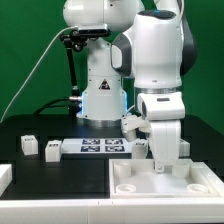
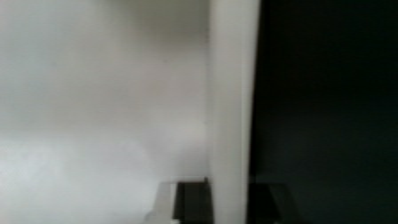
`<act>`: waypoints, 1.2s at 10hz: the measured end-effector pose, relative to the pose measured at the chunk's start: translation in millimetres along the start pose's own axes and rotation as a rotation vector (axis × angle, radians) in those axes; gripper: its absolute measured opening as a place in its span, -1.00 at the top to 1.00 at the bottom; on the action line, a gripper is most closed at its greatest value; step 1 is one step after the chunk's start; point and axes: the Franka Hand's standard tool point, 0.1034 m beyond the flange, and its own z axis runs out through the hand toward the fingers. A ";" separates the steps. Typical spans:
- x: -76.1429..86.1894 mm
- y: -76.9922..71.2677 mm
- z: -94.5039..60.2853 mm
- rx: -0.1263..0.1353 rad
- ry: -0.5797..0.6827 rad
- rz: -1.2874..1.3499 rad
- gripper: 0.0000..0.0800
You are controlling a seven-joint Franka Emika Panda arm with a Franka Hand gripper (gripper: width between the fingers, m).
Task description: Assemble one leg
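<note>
Two small white legs [image 1: 28,146] [image 1: 52,150] with tags lie on the black table at the exterior view's left, far from my gripper. My gripper [image 1: 163,160] points down at the far rim of the large white square tray-like part [image 1: 130,182] in the foreground. In the wrist view the image is blurred. My gripper [image 2: 233,187] has a dark finger [image 2: 192,203] on each side of the part's upright white rim [image 2: 233,100], close against it. No leg shows in the wrist view.
The marker board [image 1: 100,147] lies between the legs and my gripper. Another small white block [image 1: 143,148] sits at its right end, and one more [image 1: 130,122] lies further right, just past my gripper. Green backdrop behind.
</note>
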 end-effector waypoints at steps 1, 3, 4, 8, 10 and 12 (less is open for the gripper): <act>-0.1 -0.1 0.1 0.000 0.000 0.000 0.85; -0.4 -0.1 0.2 0.000 0.000 0.001 0.18; -0.5 -0.1 0.2 0.000 0.000 0.001 -0.23; -0.7 -0.2 0.2 0.001 0.000 0.001 -0.61; -0.8 -0.3 0.2 0.001 0.000 0.002 -0.62; 3.9 -6.1 -15.3 -0.014 -0.005 0.038 -0.62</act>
